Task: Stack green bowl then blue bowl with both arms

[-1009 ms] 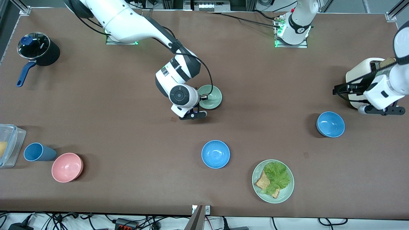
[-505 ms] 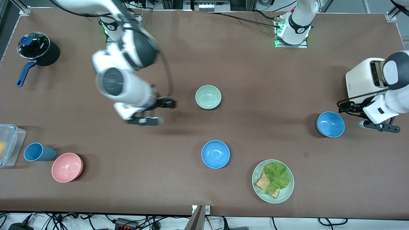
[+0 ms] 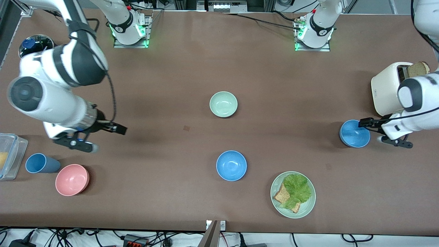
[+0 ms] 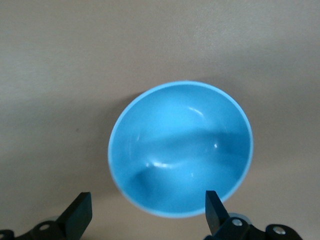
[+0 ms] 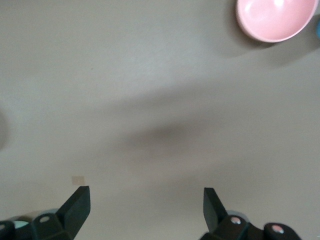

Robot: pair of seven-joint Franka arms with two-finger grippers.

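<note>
The pale green bowl (image 3: 223, 104) stands alone mid-table. One blue bowl (image 3: 231, 165) stands nearer the front camera than it. A second blue bowl (image 3: 354, 133) stands toward the left arm's end. My left gripper (image 3: 371, 131) is open and empty at this second bowl's rim. The left wrist view shows that bowl (image 4: 180, 148) just ahead of my left gripper (image 4: 145, 215), reaching partly in between the fingers. My right gripper (image 3: 103, 138) is open and empty over bare table toward the right arm's end. It shows over bare table in the right wrist view (image 5: 145, 210) too.
A pink bowl (image 3: 72, 179), a blue cup (image 3: 41, 163) and a clear container (image 3: 8, 156) stand at the right arm's end. The pink bowl also shows in the right wrist view (image 5: 276, 17). A black pot (image 3: 34, 44), a white toaster (image 3: 387, 87) with bread and a green plate (image 3: 307, 206) with lettuce and toast are also there.
My right gripper has left the green bowl and swung toward the right arm's end. My left gripper has come from beside the toaster to the blue bowl's rim. The bowls have not moved.
</note>
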